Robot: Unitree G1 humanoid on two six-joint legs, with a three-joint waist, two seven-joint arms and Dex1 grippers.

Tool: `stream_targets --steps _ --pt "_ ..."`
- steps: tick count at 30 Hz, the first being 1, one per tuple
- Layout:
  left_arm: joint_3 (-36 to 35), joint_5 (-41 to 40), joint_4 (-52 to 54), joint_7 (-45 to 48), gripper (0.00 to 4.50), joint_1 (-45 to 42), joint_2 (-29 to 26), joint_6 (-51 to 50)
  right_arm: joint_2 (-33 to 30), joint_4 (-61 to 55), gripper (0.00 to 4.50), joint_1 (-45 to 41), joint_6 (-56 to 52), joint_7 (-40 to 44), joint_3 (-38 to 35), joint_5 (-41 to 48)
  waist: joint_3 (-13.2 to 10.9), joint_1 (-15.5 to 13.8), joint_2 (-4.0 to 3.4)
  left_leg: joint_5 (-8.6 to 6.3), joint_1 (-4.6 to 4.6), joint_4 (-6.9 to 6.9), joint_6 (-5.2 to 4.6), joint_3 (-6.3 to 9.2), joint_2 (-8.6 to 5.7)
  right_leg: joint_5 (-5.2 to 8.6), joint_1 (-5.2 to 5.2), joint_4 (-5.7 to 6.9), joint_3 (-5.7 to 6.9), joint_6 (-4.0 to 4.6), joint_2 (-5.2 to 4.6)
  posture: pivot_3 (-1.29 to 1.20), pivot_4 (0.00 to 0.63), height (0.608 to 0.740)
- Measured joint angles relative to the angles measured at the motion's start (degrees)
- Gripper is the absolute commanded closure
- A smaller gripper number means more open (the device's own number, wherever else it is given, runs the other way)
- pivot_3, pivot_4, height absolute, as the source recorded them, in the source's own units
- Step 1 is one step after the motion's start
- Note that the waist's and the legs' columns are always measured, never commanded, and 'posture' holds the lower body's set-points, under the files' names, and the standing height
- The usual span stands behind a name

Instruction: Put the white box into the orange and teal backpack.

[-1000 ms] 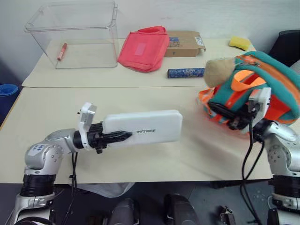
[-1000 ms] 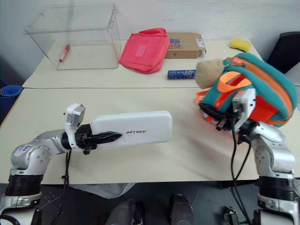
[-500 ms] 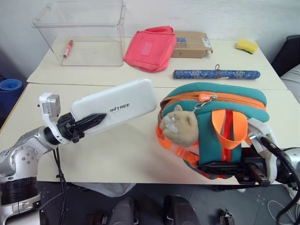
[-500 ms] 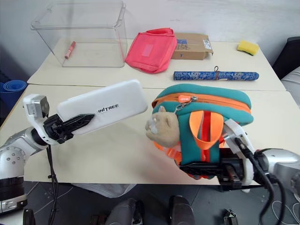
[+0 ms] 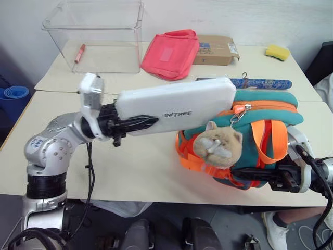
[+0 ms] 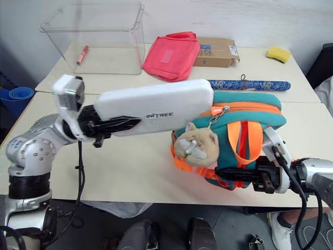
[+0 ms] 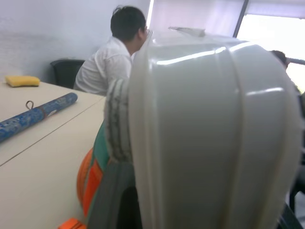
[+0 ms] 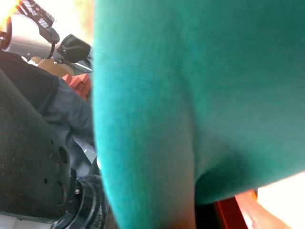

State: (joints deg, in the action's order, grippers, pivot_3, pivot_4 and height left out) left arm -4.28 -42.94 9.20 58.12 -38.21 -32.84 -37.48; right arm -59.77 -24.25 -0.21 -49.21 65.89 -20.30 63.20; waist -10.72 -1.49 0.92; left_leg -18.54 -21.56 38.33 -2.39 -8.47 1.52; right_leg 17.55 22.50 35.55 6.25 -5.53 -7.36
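The white box [image 5: 177, 107], flat with grey lettering, hangs above the table. My left gripper [image 5: 140, 124] is shut on its near end. The box's far end reaches over the upper left part of the orange and teal backpack [image 5: 260, 140], seen close up in the left wrist view as the white box [image 7: 214, 143]. The backpack lies at the table's front right with its beige plush cat charm [image 5: 218, 148] facing me. My right gripper [image 6: 234, 174] is shut on the backpack's lower edge by the table's front edge. Teal fabric of the backpack [image 8: 200, 95] covers the right wrist view.
On the far table stand a clear plastic bin [image 5: 99, 31] holding a red marker [image 5: 79, 53], a pink-red bag [image 5: 171, 52], a cardboard box [image 5: 216, 49] and a yellow sponge [image 5: 279, 52]. A blue patterned roll [image 5: 260, 82] lies just behind the backpack. A seated person [image 7: 114, 57] is beyond the table.
The white box has risen and swung right, so its far end now sits over the backpack. The right gripper brought the backpack in from the right to the table's front.
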Motion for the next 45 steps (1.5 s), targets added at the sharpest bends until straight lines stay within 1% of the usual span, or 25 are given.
stream_targets --steps 2,4,6,8,10,12,13,14,15,17,18,20,22,25,28,30,32,34,35,37,38,40,41,45 --pt "4.3 4.9 -1.5 -1.4 3.27 -5.2 0.4 1.1 0.0 0.1 4.48 -0.6 0.9 0.8 0.0 -1.1 0.0 -0.4 0.07 0.04 -0.06 -0.01 -0.05 0.06 -0.04 -0.06 -0.02 -0.06 0.03 -0.10 -0.05 0.00 0.150 0.740" --pt "7.9 8.0 -2.2 -0.9 3.27 -8.7 -0.8 0.5 0.0 0.3 4.48 -0.2 1.7 1.4 0.0 -2.0 0.0 -0.3 0.07 0.02 -0.06 -0.02 -0.08 0.05 -0.08 -0.07 -0.01 -0.05 0.01 -0.11 -0.09 0.00 0.150 0.740" --pt "13.8 12.3 -4.5 0.8 3.27 -11.8 -1.8 -0.7 0.2 0.7 4.48 0.4 2.6 2.3 0.0 -3.3 0.0 -0.3 0.07 0.03 -0.05 -0.02 -0.09 0.05 -0.09 -0.07 -0.02 -0.04 0.03 -0.11 -0.08 0.00 0.150 0.740" --pt "17.8 15.2 -7.9 1.6 3.27 -13.8 0.3 -0.5 0.8 1.6 4.48 0.7 3.1 2.7 0.1 -4.3 0.0 -0.4 0.08 0.04 -0.09 0.00 -0.11 0.07 -0.10 -0.07 -0.01 -0.04 0.06 -0.11 -0.07 0.00 0.150 0.740" --pt "21.9 18.6 -12.2 2.2 3.27 -17.4 4.3 1.0 1.5 2.0 4.48 0.5 3.7 3.1 0.4 -5.4 0.0 -0.6 0.08 0.03 -0.20 0.17 -0.18 0.08 -0.10 -0.07 0.04 -0.04 0.10 -0.12 -0.06 0.00 0.150 0.740" --pt "24.5 21.8 -17.6 2.4 3.27 -20.3 9.5 3.7 1.9 2.3 4.48 0.1 4.4 3.5 1.0 -6.1 0.0 -0.5 0.08 -0.02 -0.28 0.35 -0.26 0.08 -0.08 -0.07 0.04 -0.04 0.11 -0.12 -0.07 0.00 0.150 0.740" --pt "25.0 22.8 -20.1 2.4 3.27 -21.1 11.4 5.1 2.1 2.4 4.48 0.1 4.4 3.5 1.1 -6.4 0.0 -0.5 0.08 -0.03 -0.31 0.43 -0.27 0.10 -0.08 -0.08 0.04 -0.02 0.13 -0.13 -0.07 0.00 0.150 0.740" --pt "25.7 24.6 -25.2 2.1 3.27 -22.6 15.4 7.8 2.6 2.6 4.48 -0.3 4.8 3.5 1.5 -6.8 0.0 -0.6 0.08 -0.06 -0.52 0.70 -0.32 0.22 -0.03 -0.09 0.08 -0.02 0.27 -0.15 -0.07 0.00 0.150 0.740" --pt "26.1 25.8 -28.4 1.8 3.27 -23.3 18.2 9.9 3.0 2.6 4.48 -0.7 5.2 3.5 1.8 -7.1 0.0 -0.6 0.08 -0.07 -0.64 0.78 -0.35 0.23 -0.03 -0.11 0.16 -0.03 0.28 -0.19 -0.09 0.00 0.150 0.740" --pt "26.6 28.2 -35.9 1.3 3.27 -24.9 24.0 14.9 4.2 2.7 4.48 -1.3 5.6 3.3 2.2 -7.7 0.0 -0.7 0.10 -0.07 -0.67 0.82 -0.41 0.25 -0.05 -0.14 0.14 -0.05 0.30 -0.25 -0.16 0.00 0.150 0.740" --pt "26.6 28.9 -38.3 1.2 3.27 -25.3 25.7 16.9 4.5 2.7 4.48 -1.5 5.6 3.1 2.4 -7.8 0.0 -0.7 0.10 -0.08 -0.68 0.82 -0.43 0.24 -0.05 -0.14 0.16 -0.05 0.29 -0.25 -0.18 0.00 0.150 0.740" --pt "24.9 29.8 -44.6 0.9 2.55 -26.5 29.2 21.7 5.5 2.7 4.50 -1.7 5.6 2.1 2.6 -8.0 0.0 -0.6 0.10 -0.09 -0.68 0.82 -0.43 0.25 -0.03 -0.14 0.17 -0.05 0.31 -0.25 -0.20 0.00 0.150 0.740" --pt "23.2 30.0 -47.2 0.9 2.02 -26.6 30.7 24.6 6.8 2.7 4.50 -2.3 5.5 0.7 2.8 -8.1 0.0 -0.5 0.10 -0.09 -0.71 0.81 -0.43 0.29 -0.01 -0.14 0.19 -0.05 0.35 -0.25 -0.21 0.00 0.150 0.740" --pt "21.7 29.9 -47.1 2.4 1.24 -25.7 30.6 26.4 8.1 2.2 4.50 -3.5 5.5 -1.5 3.5 -8.2 0.0 0.0 0.09 -0.08 -0.71 0.82 -0.41 0.34 -0.01 -0.15 0.18 -0.03 0.40 -0.25 -0.22 0.00 0.150 0.740" --pt "20.6 29.7 -44.7 5.2 0.66 -23.6 27.5 28.3 11.5 1.7 4.50 -5.7 6.3 -5.2 4.3 -8.9 0.0 0.5 0.09 -0.06 -0.69 0.82 -0.36 0.30 0.03 -0.15 0.19 -0.01 0.41 -0.24 -0.21 0.00 0.150 0.740" --pt "18.3 28.1 -42.2 8.9 0.66 -21.8 23.8 29.0 13.9 1.5 4.50 -7.5 6.6 -8.3 4.8 -9.2 0.0 1.4 0.06 -0.03 -0.67 0.80 -0.28 0.28 0.08 -0.13 0.23 0.07 0.45 -0.20 -0.19 0.00 0.150 0.740" --pt "15.9 26.0 -39.7 12.4 0.66 -20.0 20.5 28.8 14.5 1.5 4.50 -8.5 6.6 -10.1 5.1 -9.3 0.0 1.7 0.04 0.00 -0.68 0.77 -0.22 0.28 0.12 -0.10 0.28 0.12 0.47 -0.15 -0.15 0.00 0.150 0.740" --pt "14.2 23.9 -35.5 16.5 0.66 -17.5 15.2 27.0 14.7 1.6 4.50 -10.2 6.5 -11.2 6.2 -9.9 0.0 2.0 0.01 0.00 -0.68 0.75 -0.17 0.28 0.14 -0.09 0.32 0.16 0.49 -0.13 -0.10 0.00 0.150 0.740" --pt "13.8 23.3 -32.9 18.7 0.66 -16.2 11.6 25.4 14.7 1.7 4.50 -11.0 6.4 -11.5 6.7 -10.1 -0.1 2.0 0.00 0.01 -0.69 0.75 -0.16 0.29 0.14 -0.08 0.33 0.22 0.50 -0.12 -0.09 0.00 0.150 0.740" --pt "13.1 23.0 -29.0 20.3 0.66 -13.9 7.7 24.0 14.7 2.2 4.50 -12.0 6.1 -11.6 7.0 -10.4 -0.1 1.8 0.00 0.01 -0.69 0.77 -0.17 0.29 0.11 -0.08 0.32 0.29 0.51 -0.12 -0.10 0.00 0.150 0.740" --pt "12.6 22.8 -24.8 20.5 0.66 -11.3 5.6 23.2 14.7 2.3 4.50 -12.5 5.9 -11.7 6.9 -10.4 -0.1 1.7 -0.02 -0.01 -0.70 0.76 -0.20 0.29 0.09 -0.08 0.30 0.32 0.48 -0.12 -0.12 0.00 0.150 0.740" --pt "12.1 22.3 -20.8 20.3 0.66 -8.6 4.9 21.9 14.6 2.4 4.50 -12.8 5.4 -11.7 6.9 -10.4 -0.1 1.2 -0.01 -0.01 -0.77 0.83 -0.30 0.44 0.02 -0.10 0.21 0.29 0.60 -0.16 -0.19 0.00 0.150 0.740" --pt "11.5 21.3 -17.2 18.7 0.66 -6.8 5.2 20.5 14.6 2.3 4.50 -13.0 5.4 -11.6 6.9 -10.5 -0.1 0.8 -0.01 -0.03 -0.80 0.86 -0.36 0.48 -0.02 -0.11 0.20 0.21 0.59 -0.18 -0.24 0.00 0.150 0.740" --pt "9.8 17.1 -6.6 12.9 0.66 -3.4 8.0 16.7 14.6 2.3 4.50 -12.6 5.5 -10.9 7.2 -11.2 -0.1 0.5 -0.01 -0.08 -0.80 0.87 -0.44 0.52 -0.05 -0.18 0.07 0.10 0.60 -0.29 -0.29 0.00 0.150 0.740"
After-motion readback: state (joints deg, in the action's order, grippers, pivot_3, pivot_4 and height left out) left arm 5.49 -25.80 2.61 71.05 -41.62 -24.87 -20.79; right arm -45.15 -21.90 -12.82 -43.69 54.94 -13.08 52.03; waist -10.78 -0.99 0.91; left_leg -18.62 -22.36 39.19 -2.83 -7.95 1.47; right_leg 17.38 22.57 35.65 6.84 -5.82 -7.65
